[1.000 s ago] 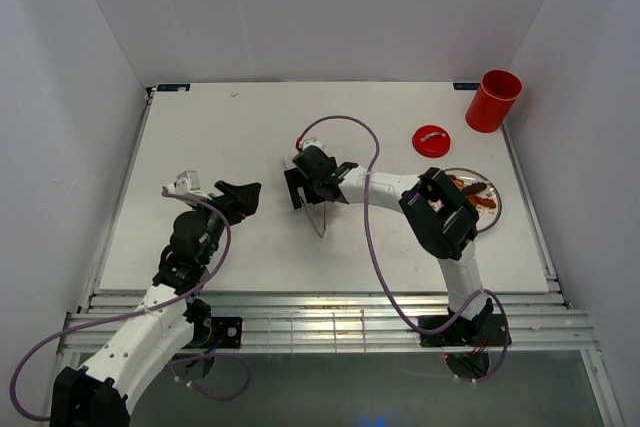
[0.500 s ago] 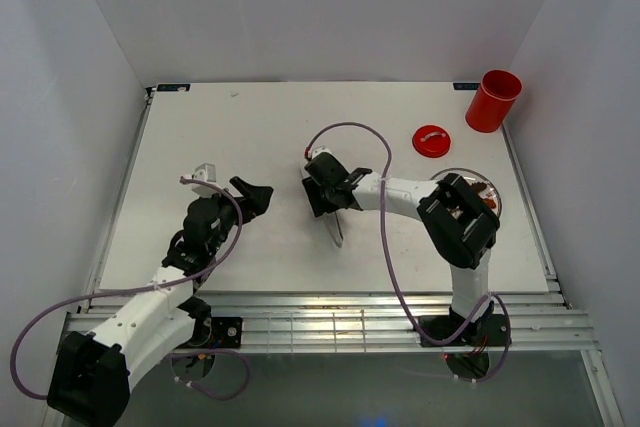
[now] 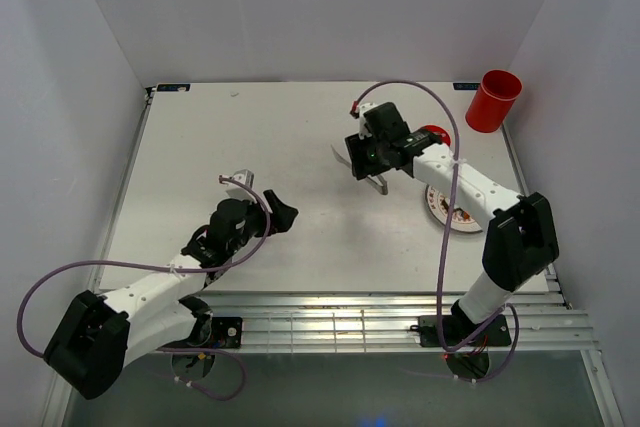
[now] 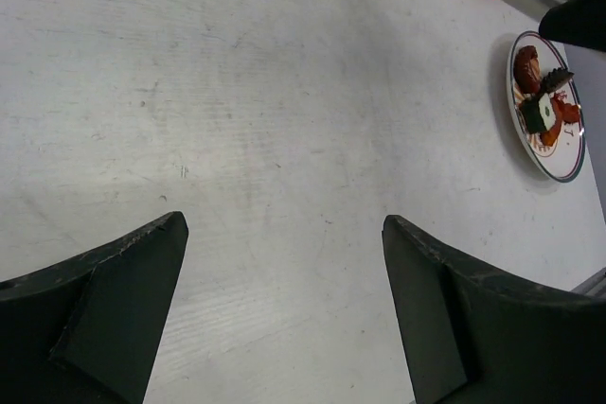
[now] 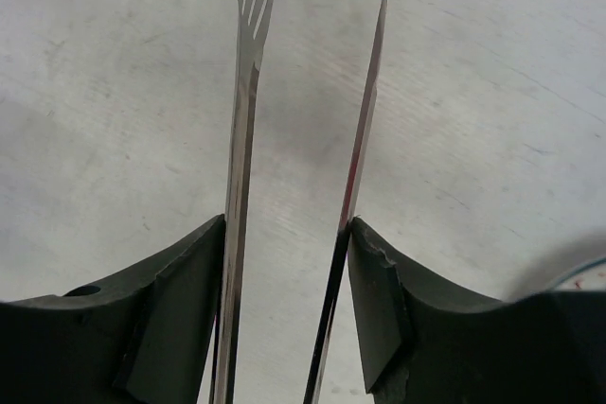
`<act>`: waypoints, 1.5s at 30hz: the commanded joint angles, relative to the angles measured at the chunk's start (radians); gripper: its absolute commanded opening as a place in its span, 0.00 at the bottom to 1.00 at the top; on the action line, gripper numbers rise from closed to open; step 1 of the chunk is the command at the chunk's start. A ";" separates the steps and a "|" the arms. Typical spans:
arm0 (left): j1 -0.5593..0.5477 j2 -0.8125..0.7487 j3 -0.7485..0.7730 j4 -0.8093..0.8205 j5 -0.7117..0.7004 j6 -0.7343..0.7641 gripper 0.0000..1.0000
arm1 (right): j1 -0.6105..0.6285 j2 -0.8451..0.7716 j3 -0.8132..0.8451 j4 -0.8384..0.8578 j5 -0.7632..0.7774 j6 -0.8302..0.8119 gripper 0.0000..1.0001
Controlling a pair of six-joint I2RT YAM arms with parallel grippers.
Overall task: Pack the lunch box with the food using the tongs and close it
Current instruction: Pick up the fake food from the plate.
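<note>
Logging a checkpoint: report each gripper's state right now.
Left gripper: open, holding nothing.
Right gripper: closed on the tongs.

Overhead camera surveys the whole table [image 3: 250, 137]; low left wrist view faces its plate [image 4: 559, 160] too; right wrist looks closely along tongs [image 5: 244, 139].

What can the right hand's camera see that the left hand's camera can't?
Only the right wrist view shows the grip: the right gripper squeezing the two slim arms of the tongs, whose slotted tip points away. Only the left wrist view shows the food on the plate, and the left gripper open with nothing in it. Both show the white table.
</note>
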 commanded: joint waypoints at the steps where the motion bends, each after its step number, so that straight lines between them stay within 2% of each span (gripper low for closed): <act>1: -0.019 -0.047 0.026 0.020 -0.046 0.071 0.94 | -0.059 -0.065 0.030 -0.099 -0.048 -0.043 0.57; 6: -0.025 -0.133 0.003 0.022 -0.134 0.120 0.94 | -0.173 -0.166 -0.002 -0.137 -0.007 -0.030 0.55; 11: -0.025 -0.136 0.003 0.019 -0.198 0.141 0.94 | -0.283 -0.316 -0.110 -0.144 0.047 0.021 0.55; 25: -0.025 -0.116 0.007 0.020 -0.176 0.123 0.94 | -0.463 -0.507 -0.236 -0.214 0.159 0.197 0.52; 30: -0.025 -0.081 0.018 0.019 -0.181 0.129 0.94 | -0.500 -0.554 -0.284 -0.243 0.176 0.244 0.51; 36: -0.025 -0.117 0.000 0.019 -0.179 0.124 0.94 | -0.504 -0.614 -0.339 -0.311 0.090 0.224 0.50; 45: -0.027 -0.121 -0.002 0.017 -0.150 0.106 0.95 | -0.504 -0.708 -0.424 -0.343 0.070 0.270 0.51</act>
